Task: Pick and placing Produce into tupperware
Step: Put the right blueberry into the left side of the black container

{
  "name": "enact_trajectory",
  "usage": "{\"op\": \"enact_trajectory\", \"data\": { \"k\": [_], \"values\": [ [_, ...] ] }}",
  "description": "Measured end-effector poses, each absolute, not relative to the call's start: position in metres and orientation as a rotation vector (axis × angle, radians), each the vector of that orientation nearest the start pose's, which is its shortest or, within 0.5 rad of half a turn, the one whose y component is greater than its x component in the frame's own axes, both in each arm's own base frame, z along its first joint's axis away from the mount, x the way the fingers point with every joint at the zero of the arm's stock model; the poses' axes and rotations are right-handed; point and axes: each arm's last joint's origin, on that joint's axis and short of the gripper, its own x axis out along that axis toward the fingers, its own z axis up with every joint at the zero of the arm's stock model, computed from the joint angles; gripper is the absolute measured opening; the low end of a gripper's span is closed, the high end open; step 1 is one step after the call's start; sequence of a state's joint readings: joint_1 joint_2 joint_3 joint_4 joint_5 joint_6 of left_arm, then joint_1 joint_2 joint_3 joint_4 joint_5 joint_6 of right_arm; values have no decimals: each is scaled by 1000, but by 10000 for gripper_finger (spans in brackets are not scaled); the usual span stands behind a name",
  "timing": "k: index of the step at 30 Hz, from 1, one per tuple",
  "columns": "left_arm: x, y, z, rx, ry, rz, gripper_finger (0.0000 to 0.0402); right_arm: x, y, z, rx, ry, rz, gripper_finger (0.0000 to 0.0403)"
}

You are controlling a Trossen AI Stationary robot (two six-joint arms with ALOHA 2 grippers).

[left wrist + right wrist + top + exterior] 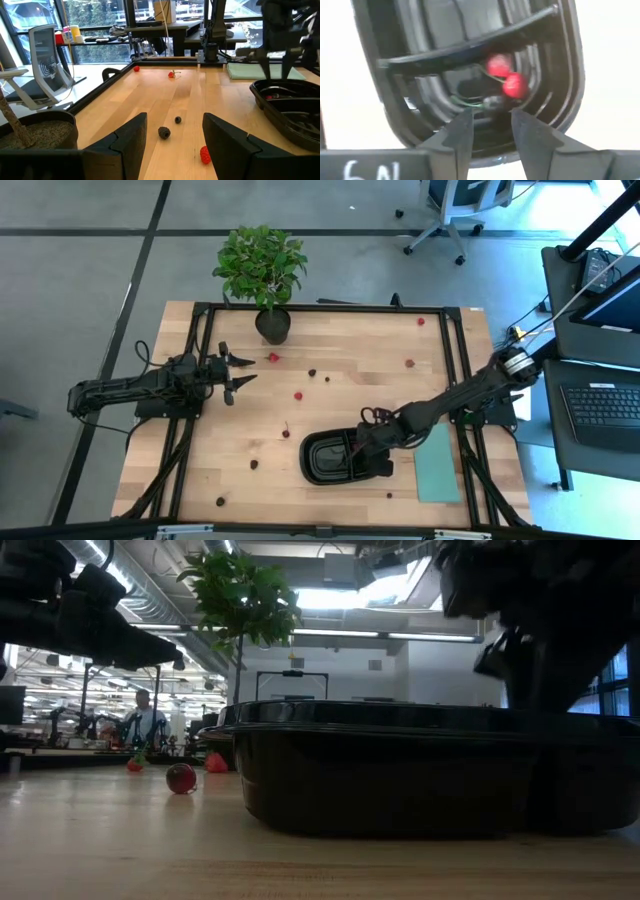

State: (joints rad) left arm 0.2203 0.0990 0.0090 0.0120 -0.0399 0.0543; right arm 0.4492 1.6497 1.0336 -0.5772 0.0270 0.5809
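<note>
R gripper hangs over the black tupperware w/ fingers parted, nothing gripped; two red berries lie in the compartment below. I'd lift straight up, clear of the rim. L gripper waits agape by the potted plant. Both wrist views show berries inside; high view shows others scattered on table
</note>
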Motion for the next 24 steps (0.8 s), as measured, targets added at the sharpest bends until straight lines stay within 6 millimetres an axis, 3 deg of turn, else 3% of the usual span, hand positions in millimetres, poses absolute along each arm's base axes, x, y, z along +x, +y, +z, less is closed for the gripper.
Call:
{"op": "enact_trajectory", "data": {
  "k": [8,15,24],
  "values": [
    [100,24,160,47,85,257,186,258,157,216,295,1133,105,141],
    [100,24,160,47,85,257,186,237,194,220,215,1103,261,141],
    [100,24,160,46,85,258,186,210,225,220,176,1028,253,141]
  ]
}}
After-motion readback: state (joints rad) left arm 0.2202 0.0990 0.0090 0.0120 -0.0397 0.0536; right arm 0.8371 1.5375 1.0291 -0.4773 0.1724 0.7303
